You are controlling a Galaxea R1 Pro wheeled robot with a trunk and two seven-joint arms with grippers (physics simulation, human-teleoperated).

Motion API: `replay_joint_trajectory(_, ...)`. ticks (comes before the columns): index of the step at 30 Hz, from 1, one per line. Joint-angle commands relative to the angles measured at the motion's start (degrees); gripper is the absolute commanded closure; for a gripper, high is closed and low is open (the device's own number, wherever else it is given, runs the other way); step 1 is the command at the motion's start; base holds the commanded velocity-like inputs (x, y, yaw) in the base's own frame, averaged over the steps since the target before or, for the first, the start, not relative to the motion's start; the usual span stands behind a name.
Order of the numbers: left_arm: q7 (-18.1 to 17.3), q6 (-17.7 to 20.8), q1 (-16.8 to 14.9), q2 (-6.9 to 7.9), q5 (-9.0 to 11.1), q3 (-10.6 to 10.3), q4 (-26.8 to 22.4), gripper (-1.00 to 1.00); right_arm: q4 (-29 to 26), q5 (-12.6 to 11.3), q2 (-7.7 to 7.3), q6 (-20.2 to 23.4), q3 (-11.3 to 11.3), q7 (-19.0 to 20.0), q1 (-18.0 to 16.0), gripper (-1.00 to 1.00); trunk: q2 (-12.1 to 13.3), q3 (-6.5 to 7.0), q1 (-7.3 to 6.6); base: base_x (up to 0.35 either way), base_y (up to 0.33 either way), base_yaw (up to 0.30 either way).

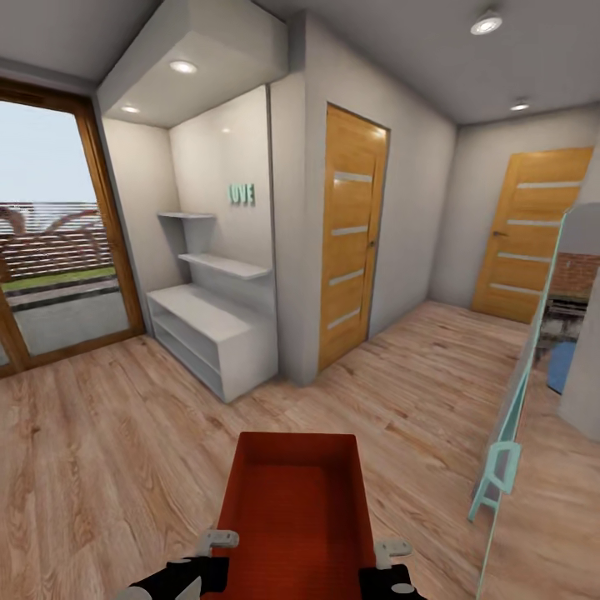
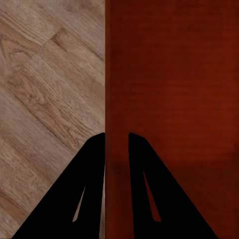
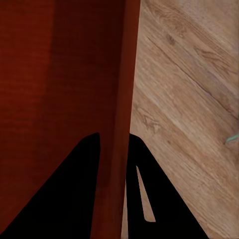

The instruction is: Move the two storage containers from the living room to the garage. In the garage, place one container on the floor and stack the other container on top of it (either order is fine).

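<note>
One orange-red storage container hangs low in front of me over the light wood plank floor, open side up and empty. My left gripper is shut on its left wall, one finger inside and one outside; the left wrist view shows that wall running between the black fingers. On the opposite wall my right gripper is clamped the same way, and the right wrist view has the rim passing between its fingers. The second container and the garage are out of view.
Ahead stands a white wall corner with a closed wooden door. A second wooden door closes the hallway's far right end. White shelves fill the niche at left, beside a glass door. A teal-framed mirror leans close on my right.
</note>
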Motion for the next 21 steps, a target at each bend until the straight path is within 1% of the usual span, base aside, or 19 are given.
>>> replay_joint_trajectory(1,0.5,0.2,-0.1,0.17,-0.5,-0.2,-0.1,1.0,0.1,-0.9,-0.9,-0.3,0.6,-0.2,0.0,1.0,0.0,-0.07,0.03,0.324,0.0,0.0)
replay_joint_trajectory(21,0.5,0.2,-0.1,0.17,-0.5,-0.2,-0.1,1.0,0.1,-0.9,-0.9,-0.3,0.6,-0.2,0.0,1.0,0.0,-0.07,0.03,0.324,0.0,0.0)
